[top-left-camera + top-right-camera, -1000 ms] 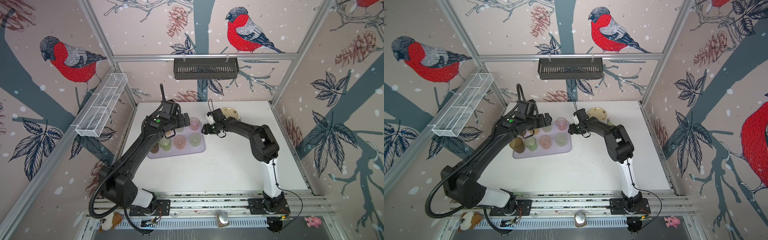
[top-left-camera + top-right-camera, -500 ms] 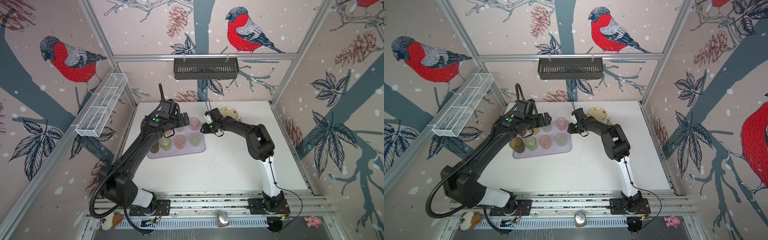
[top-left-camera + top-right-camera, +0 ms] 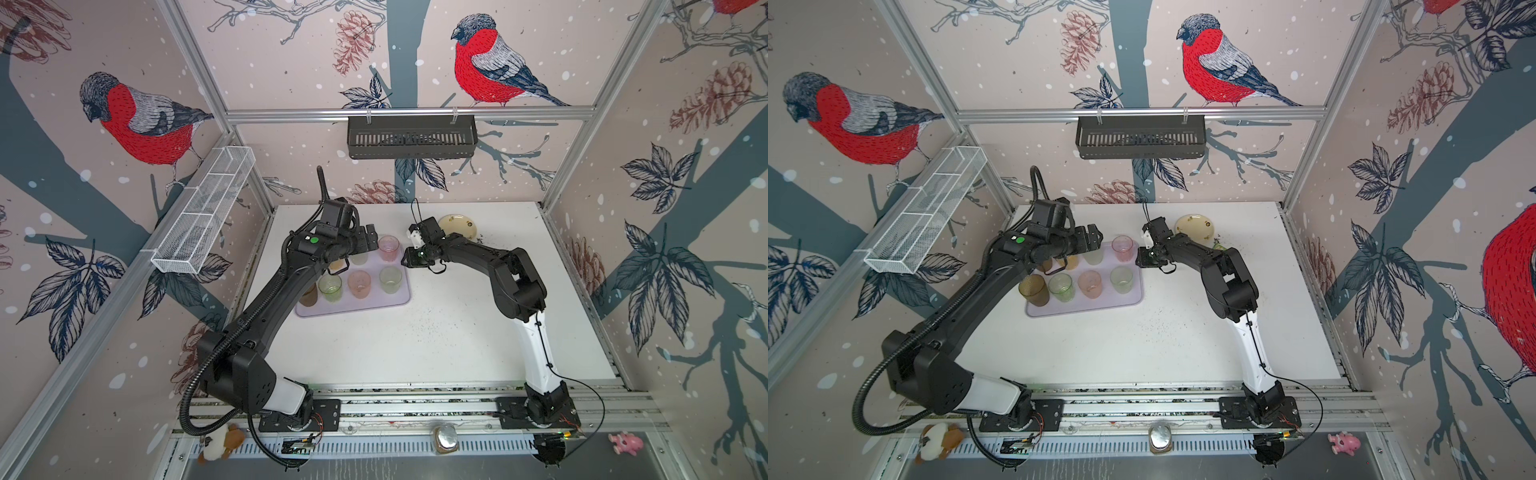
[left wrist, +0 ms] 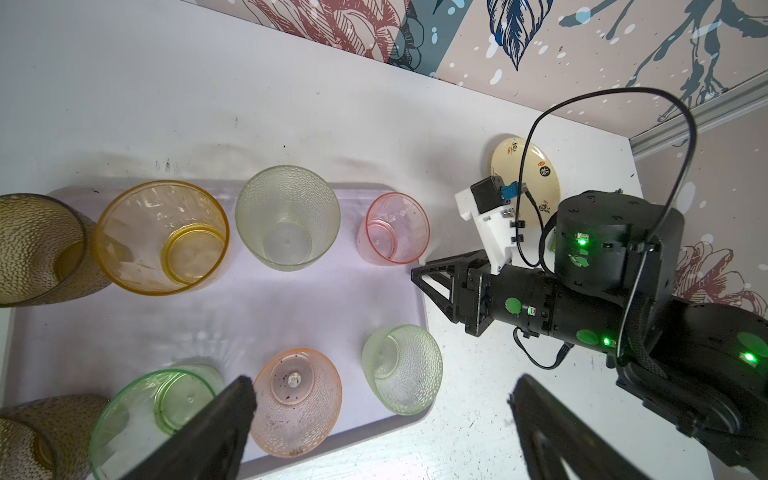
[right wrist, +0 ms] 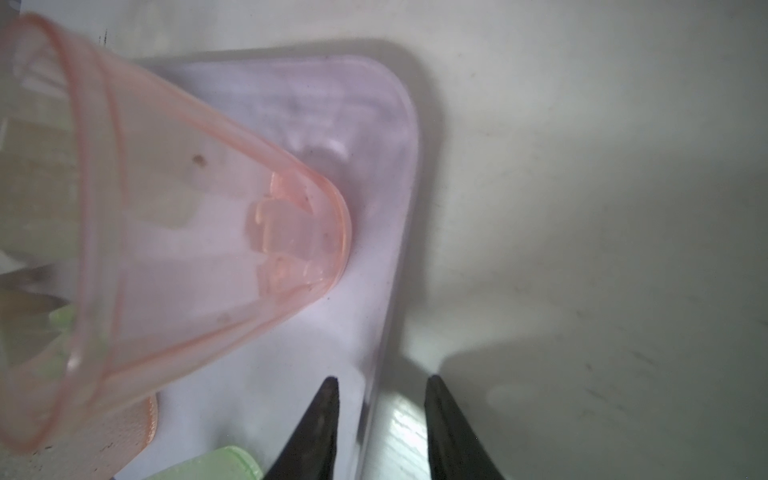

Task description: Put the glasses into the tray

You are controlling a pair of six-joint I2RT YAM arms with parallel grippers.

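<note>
On the white worktop (image 3: 415, 340) lies the tray (image 3: 353, 306), flat, its long axis running left to right and skewed a little. All eight glasses (image 3: 359, 284) stand inside it, upright, mouths up, long axes vertical, in two rows of four.

Along the tray's near edge, left to right, stand a brown glass (image 3: 1034, 290), a green glass (image 3: 1062, 286), a dimpled pink glass (image 3: 1090, 284) and a pale glass (image 3: 1121, 279). Along the tray's far edge stand a second brown glass (image 4: 37, 249), an amber glass (image 4: 162, 237), a second pale glass (image 4: 286, 218) and, in the far right corner, a smooth pink glass (image 4: 395, 228). Most have gaps between them, probably so the jaws can slip in and out. With every glass in the tray, the task looks finished.

Above the tray's far row hangs the left gripper (image 3: 371, 241), jaws spread wide and empty, likely held high to clear the rims. Just beside the tray's right rim, next to the smooth pink glass, the right gripper (image 5: 382, 380) sits low, jaws a narrow gap apart, holding no glass. The rim runs between the tips, and whether they touch it cannot be told.

Beyond the tray's far right corner lies a cream plate (image 3: 458, 224), apart from it.
</note>
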